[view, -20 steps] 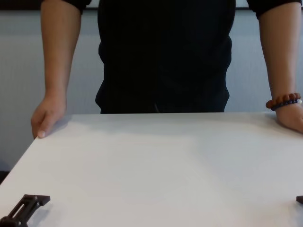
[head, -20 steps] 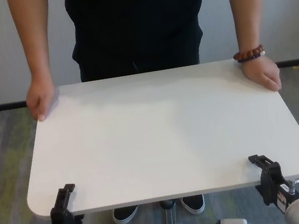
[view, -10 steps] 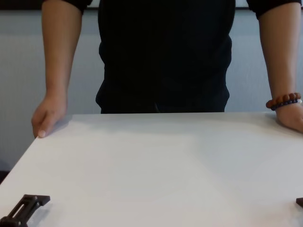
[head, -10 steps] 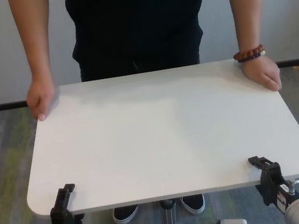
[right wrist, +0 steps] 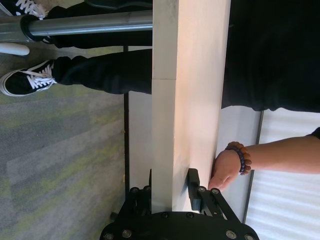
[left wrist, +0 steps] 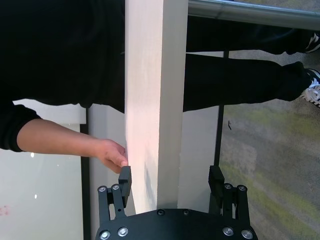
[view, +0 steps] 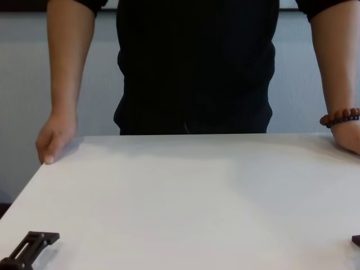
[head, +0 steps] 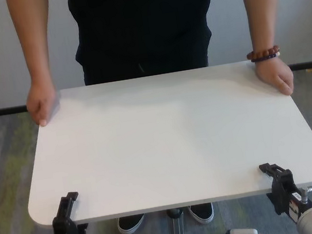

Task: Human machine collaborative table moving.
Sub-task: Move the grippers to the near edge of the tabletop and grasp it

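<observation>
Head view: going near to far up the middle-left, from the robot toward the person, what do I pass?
left claw on the near edge → white tabletop → person's hand at the far corner → black shirt

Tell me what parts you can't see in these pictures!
- The person's face: cut off by the top edge in head and chest views.
- The table's leg bottom: cut off by the bottom edge in head view.
- Right gripper: mostly cut off at the chest view's corner.
- Left gripper's lower finger: hidden under the tabletop in head view.
</observation>
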Robot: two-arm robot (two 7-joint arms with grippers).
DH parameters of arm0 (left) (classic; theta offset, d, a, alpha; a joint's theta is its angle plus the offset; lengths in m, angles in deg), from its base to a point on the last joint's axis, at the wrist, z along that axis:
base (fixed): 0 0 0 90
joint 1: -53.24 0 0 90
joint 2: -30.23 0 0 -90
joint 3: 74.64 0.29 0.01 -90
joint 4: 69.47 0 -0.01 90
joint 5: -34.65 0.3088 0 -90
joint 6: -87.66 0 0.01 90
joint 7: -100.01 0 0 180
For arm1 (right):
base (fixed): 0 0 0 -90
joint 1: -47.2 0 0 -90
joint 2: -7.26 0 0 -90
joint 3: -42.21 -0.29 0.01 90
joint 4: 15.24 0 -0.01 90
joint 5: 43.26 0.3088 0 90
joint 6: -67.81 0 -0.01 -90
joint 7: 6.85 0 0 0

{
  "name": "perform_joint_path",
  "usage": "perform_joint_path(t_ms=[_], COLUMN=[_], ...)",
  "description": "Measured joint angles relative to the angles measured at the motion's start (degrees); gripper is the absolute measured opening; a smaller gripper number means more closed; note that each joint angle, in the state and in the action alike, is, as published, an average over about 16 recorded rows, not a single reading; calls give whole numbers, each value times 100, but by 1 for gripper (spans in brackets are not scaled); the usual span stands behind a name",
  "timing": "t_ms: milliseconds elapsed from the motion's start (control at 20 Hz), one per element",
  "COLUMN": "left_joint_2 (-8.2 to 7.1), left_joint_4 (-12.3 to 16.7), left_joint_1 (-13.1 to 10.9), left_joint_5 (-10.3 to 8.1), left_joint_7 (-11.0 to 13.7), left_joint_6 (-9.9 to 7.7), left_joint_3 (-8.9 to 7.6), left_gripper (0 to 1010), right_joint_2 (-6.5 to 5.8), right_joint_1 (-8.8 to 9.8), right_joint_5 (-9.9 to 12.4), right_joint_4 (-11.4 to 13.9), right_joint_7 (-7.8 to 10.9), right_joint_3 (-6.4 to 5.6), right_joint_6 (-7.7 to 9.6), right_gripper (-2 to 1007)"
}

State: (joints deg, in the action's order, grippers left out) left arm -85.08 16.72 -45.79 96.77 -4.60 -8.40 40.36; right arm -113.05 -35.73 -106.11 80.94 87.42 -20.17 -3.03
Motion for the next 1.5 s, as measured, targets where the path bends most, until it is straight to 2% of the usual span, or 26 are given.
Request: perform_joint_path(t_ms=[400, 1100, 1500], left_joint_2=[0, 0, 0], left_joint_4=[0, 1, 2], left_joint_1=[0, 0, 0], left_joint_5=[0, 0, 0], left_joint_7=[0, -4, -9], left_joint_6=[0, 0, 0], left_joint_3=[0, -1, -2], left_gripper=[928, 613, 516], right_joint_2=[0, 0, 0], right_joint_1=[0, 0, 0], right_joint_5=[0, 0, 0], right_joint_4=[1, 2, 2], right_joint_7=[0, 0, 0], right_joint_3=[0, 0, 0], right_joint_6=[1, 0, 0], right_gripper=[317, 317, 317])
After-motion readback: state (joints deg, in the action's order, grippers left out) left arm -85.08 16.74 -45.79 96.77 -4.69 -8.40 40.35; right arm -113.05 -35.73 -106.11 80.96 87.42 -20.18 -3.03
